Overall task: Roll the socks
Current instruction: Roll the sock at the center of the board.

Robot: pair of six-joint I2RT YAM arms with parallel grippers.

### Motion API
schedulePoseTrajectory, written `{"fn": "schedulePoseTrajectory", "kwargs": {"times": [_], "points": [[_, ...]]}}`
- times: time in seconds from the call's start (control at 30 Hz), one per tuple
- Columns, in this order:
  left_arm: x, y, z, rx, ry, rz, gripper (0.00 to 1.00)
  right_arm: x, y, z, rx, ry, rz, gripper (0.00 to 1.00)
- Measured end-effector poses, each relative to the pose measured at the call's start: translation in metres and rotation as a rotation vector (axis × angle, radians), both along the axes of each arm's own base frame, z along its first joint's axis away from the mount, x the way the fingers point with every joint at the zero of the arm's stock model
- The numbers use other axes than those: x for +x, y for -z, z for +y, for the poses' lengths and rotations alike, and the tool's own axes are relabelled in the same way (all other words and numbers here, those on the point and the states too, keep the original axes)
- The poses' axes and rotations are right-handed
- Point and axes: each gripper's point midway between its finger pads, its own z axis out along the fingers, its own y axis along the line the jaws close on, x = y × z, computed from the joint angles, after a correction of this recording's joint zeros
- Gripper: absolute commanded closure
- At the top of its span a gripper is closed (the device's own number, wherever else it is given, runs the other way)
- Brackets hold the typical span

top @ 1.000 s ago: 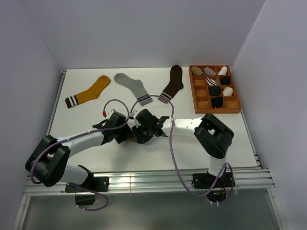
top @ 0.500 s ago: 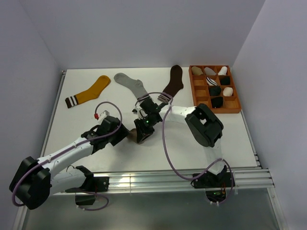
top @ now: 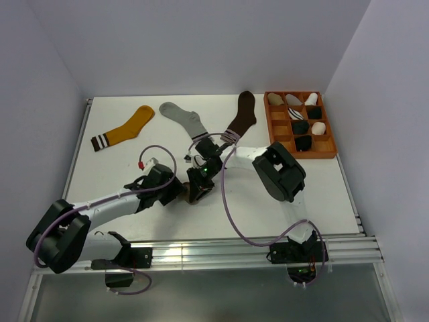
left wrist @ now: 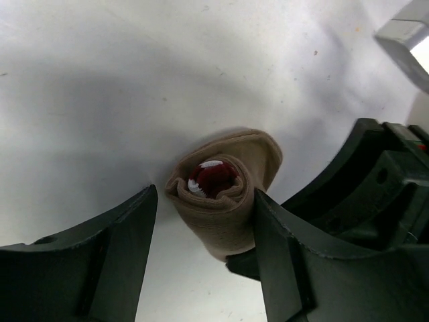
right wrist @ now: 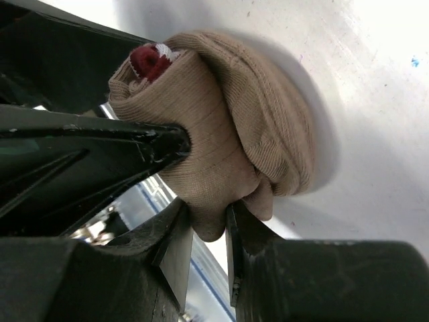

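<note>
**Taupe sock [left wrist: 224, 225], rolled, at the front middle of the table [top: 100, 168], with both your grippers on it.**

Your left arm lies low, elbow back near the left edge, forearm stretched rightward. Your left gripper [left wrist: 204, 196] is spread wide astride the roll: one finger touches it, the other stands just clear. The roll rests on the table, its maroon-and-white cuff showing at the core. Your right arm bends at a raised elbow and reaches leftward, wrist tipped down. Your right gripper [right wrist: 208, 231] is almost closed, pinching a fold of the roll's outer layer. Behind, lying flat: mustard sock [top: 127, 127], grey sock [top: 186, 121], dark brown sock [top: 241, 117]. Far right: wooden tray [top: 300, 155], rolled socks in several compartments.
</note>
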Motion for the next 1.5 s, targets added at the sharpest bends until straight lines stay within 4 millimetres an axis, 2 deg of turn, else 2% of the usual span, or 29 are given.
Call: {"fn": "schedulePoseTrajectory", "kwargs": {"times": [0.3, 0.4, 0.5, 0.53, 0.6, 0.63, 0.67, 0.7, 0.77, 0.83, 1.0, 1.17, 1.3, 1.4, 1.5], "points": [[0.009, 0.001, -0.01, -0.029, 0.008, -0.009, 0.38, 0.0, -0.001, 0.0, 0.072, 0.013, 0.143, 1.0], [0.01, 0.002, -0.011, -0.029, 0.009, -0.009, 0.43, 0.0, -0.001, 0.0, 0.087, 0.01, 0.168, 1.0], [0.01, 0.004, -0.011, -0.026, 0.013, -0.006, 0.52, 0.0, -0.001, 0.0, 0.092, 0.009, 0.174, 1.0], [0.011, 0.004, -0.012, -0.026, 0.014, -0.007, 0.61, 0.0, -0.001, 0.0, 0.092, 0.009, 0.172, 1.0], [0.012, 0.005, -0.012, -0.026, 0.013, -0.006, 0.72, 0.001, -0.001, 0.001, 0.091, 0.011, 0.164, 1.0], [0.013, 0.006, -0.013, -0.025, 0.011, -0.004, 0.77, 0.001, -0.001, 0.0, 0.089, 0.013, 0.153, 0.96], [0.014, 0.006, -0.013, -0.026, 0.013, -0.003, 0.79, 0.002, -0.001, 0.0, 0.085, 0.016, 0.138, 0.94], [0.015, 0.005, -0.014, -0.026, 0.015, -0.003, 0.81, 0.003, -0.002, -0.001, 0.081, 0.02, 0.116, 0.91], [0.015, 0.006, -0.015, -0.026, 0.017, 0.003, 0.87, 0.005, -0.002, -0.003, 0.065, 0.03, 0.063, 0.78], [0.015, 0.006, -0.017, -0.029, 0.022, 0.009, 0.88, 0.007, -0.004, -0.006, 0.043, 0.043, -0.002, 0.68], [0.015, 0.006, -0.018, -0.018, 0.029, 0.027, 0.88, 0.013, -0.016, -0.016, -0.015, 0.08, -0.219, 0.5], [0.015, 0.006, -0.018, -0.008, 0.032, 0.039, 0.88, 0.026, -0.046, -0.022, -0.046, 0.128, -0.506, 0.41], [0.014, 0.006, -0.018, -0.002, 0.035, 0.049, 0.88, 0.021, -0.065, -0.015, -0.047, 0.13, -0.707, 0.39], [0.015, 0.006, -0.019, 0.004, 0.039, 0.059, 0.88, 0.018, -0.067, -0.005, -0.057, 0.114, -0.818, 0.39], [0.014, 0.006, -0.019, 0.012, 0.046, 0.069, 0.88, 0.011, -0.059, -0.001, -0.085, 0.087, -0.916, 0.4]]}}
